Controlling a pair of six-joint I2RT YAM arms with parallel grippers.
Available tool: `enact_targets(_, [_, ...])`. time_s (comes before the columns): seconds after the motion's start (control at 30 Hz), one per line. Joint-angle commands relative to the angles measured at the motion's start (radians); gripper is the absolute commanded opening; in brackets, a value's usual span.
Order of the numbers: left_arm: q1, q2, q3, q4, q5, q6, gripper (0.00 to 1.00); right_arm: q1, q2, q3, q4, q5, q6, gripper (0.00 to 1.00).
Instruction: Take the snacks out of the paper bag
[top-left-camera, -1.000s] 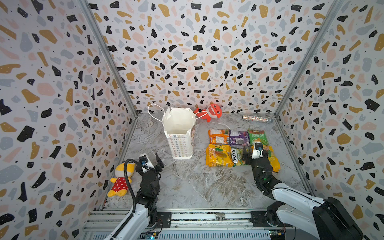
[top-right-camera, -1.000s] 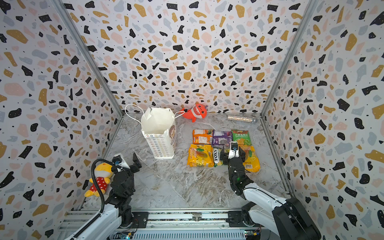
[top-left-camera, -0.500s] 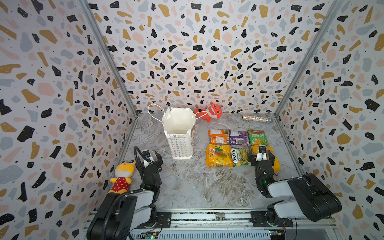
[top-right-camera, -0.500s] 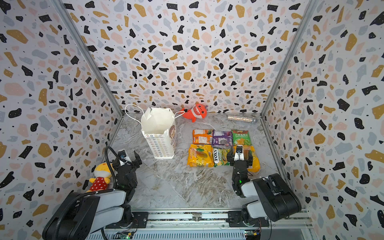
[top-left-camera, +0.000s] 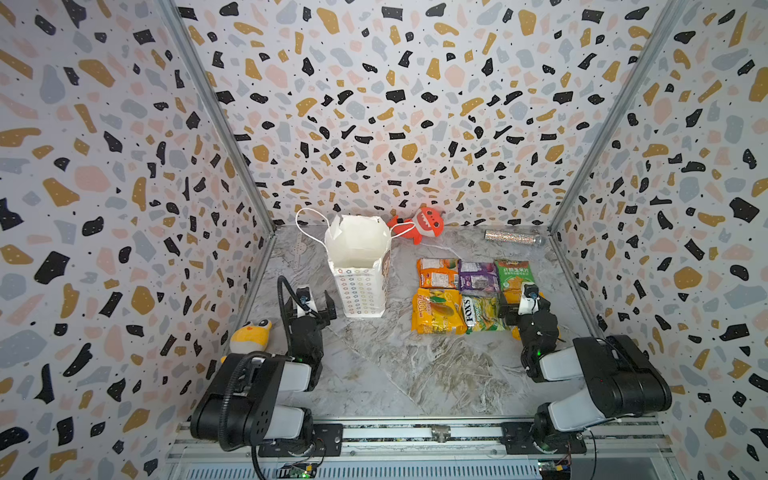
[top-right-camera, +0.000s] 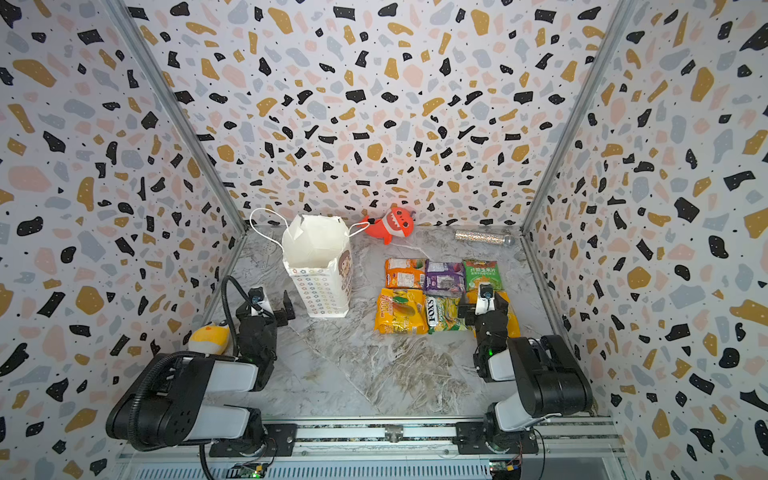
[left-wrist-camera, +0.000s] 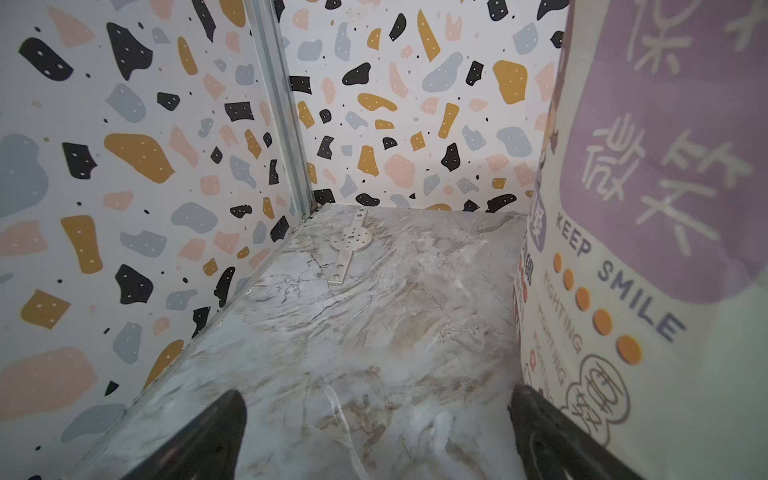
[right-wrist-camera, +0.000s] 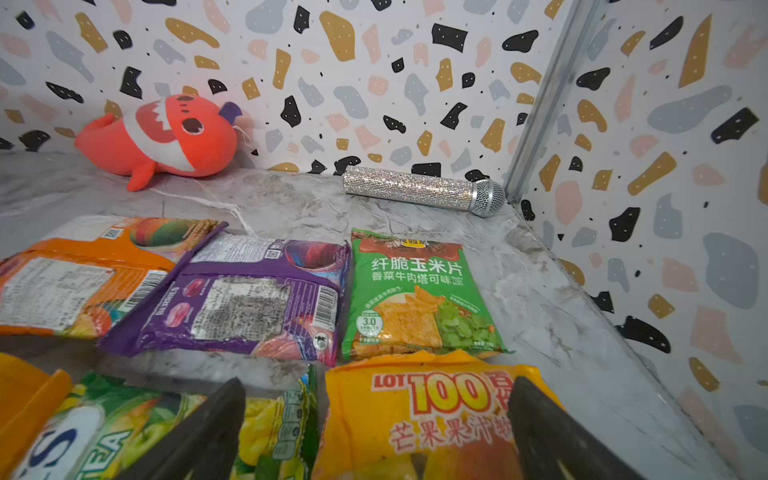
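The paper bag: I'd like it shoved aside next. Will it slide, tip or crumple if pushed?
The paper bag stands tall on a narrow base with nothing visible inside, so a high push would probably tip it. Its thin walls, already creased at the mouth, would likely buckle.

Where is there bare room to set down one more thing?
Bare: the front middle of the table, between left arm and right arm; also the strip between paper bag and snacks. Crowded: the right, where snacks lie edge to edge.

Six flat snacks (top-left-camera: 478, 277) beside upright paper bag (top-left-camera: 360, 286)
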Motion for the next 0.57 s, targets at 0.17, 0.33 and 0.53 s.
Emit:
enact_targets(0.17, [0.010,-0.007,0.004,-0.016,-0.001,-0.011,1.00,-0.007,-0.012,0.016,-0.017,-0.049,0.015,0.99])
enact_targets(0.33, [0.010,-0.004,0.006,-0.018,0.000,-0.013,0.99,-0.012,-0.003,0.029,-0.032,-0.056,0.019,0.99])
enact_targets(0.53, [0.010,-0.003,0.007,-0.021,0.000,-0.011,1.00,-0.015,-0.011,0.019,-0.024,-0.064,0.018,0.99])
